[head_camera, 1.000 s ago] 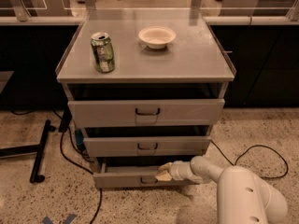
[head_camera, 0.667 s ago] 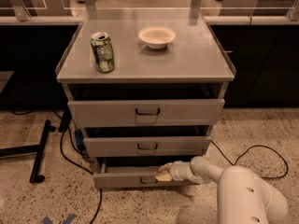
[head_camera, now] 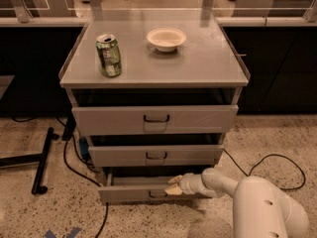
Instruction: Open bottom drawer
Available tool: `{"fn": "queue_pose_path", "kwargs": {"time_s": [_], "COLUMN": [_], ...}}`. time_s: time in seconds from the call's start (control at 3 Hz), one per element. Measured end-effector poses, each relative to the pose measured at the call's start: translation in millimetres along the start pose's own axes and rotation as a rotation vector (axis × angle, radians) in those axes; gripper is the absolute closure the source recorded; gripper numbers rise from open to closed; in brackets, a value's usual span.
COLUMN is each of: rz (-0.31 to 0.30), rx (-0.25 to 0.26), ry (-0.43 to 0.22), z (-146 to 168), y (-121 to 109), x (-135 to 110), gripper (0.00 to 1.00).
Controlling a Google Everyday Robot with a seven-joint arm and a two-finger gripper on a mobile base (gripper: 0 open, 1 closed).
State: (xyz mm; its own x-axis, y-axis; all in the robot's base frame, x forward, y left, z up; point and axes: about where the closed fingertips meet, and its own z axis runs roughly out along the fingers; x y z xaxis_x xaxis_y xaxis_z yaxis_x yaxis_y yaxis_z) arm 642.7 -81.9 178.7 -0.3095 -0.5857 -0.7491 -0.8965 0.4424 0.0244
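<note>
Reaching hand (head_camera: 173,186) at partly open bottom drawer (head_camera: 129,194) front's top edge | grip: cannot tell | green can (head_camera: 109,55) label unreadable

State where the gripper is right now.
In the camera view the gripper is low, near the middle, at the top edge of the bottom drawer, just above its handle and below the middle drawer.

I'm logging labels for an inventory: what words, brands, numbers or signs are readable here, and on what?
No text can be read.
Green drink can on the grey metal cabinet top: its print is too blurred to read.
White bowl: no markings.
Grey bottom drawer and the two drawer fronts above it: no labels.
White arm's gripper, at the bottom drawer's front edge: no markings.
</note>
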Motion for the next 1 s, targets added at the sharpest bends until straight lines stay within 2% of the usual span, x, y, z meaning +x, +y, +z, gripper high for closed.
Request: {"fn": "queue_pose_path", "kwargs": {"time_s": [0.67,1.0], "rz": [-0.008,-0.008], "rx": [-0.001,-0.001], "ry": [0.011,0.011], "z": [-4.5,-4.5], "y": [5.9,5.9], "x": [3.9,3.9], "gripper": [1.00,0.82]}}
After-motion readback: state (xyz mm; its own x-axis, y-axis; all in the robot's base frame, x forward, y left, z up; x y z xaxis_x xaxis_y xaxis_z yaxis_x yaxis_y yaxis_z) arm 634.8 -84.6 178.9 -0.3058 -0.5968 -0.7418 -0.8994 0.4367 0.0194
